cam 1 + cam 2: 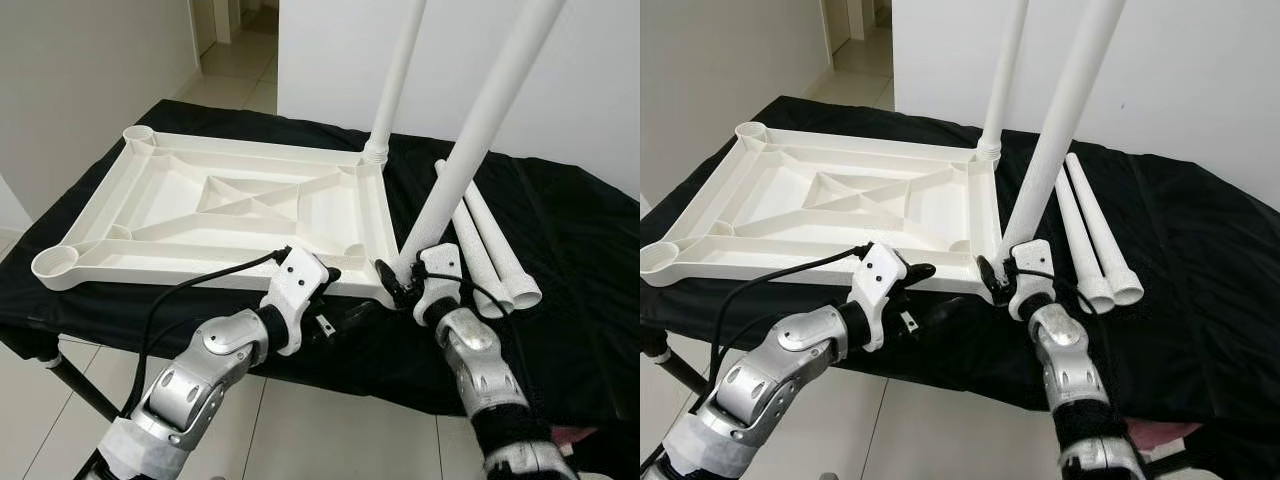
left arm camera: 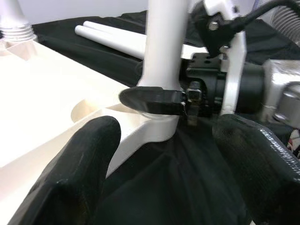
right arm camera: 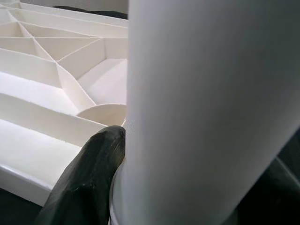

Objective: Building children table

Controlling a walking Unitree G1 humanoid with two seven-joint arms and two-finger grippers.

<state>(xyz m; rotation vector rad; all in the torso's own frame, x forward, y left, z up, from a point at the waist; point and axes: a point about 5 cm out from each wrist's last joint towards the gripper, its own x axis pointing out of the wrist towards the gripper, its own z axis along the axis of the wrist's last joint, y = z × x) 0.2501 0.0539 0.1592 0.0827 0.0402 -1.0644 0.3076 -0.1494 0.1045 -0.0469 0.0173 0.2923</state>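
Note:
A white plastic tabletop (image 1: 170,215) lies upside down on a black cloth. One white leg (image 1: 397,80) stands upright in its far right corner socket. A second leg (image 1: 485,120) leans to the right, its foot at the near right corner socket. My right gripper (image 1: 397,277) is shut on the base of this leg; one black finger (image 2: 152,101) presses on the tube (image 3: 211,112). My left gripper (image 1: 345,295) hangs open just in front of the tabletop's near edge, beside that corner, holding nothing.
Two loose white legs (image 1: 495,245) lie side by side on the cloth to the right of the tabletop. The black cloth (image 1: 570,260) covers a low surface whose front edge runs under my arms. A white wall stands behind, tiled floor below.

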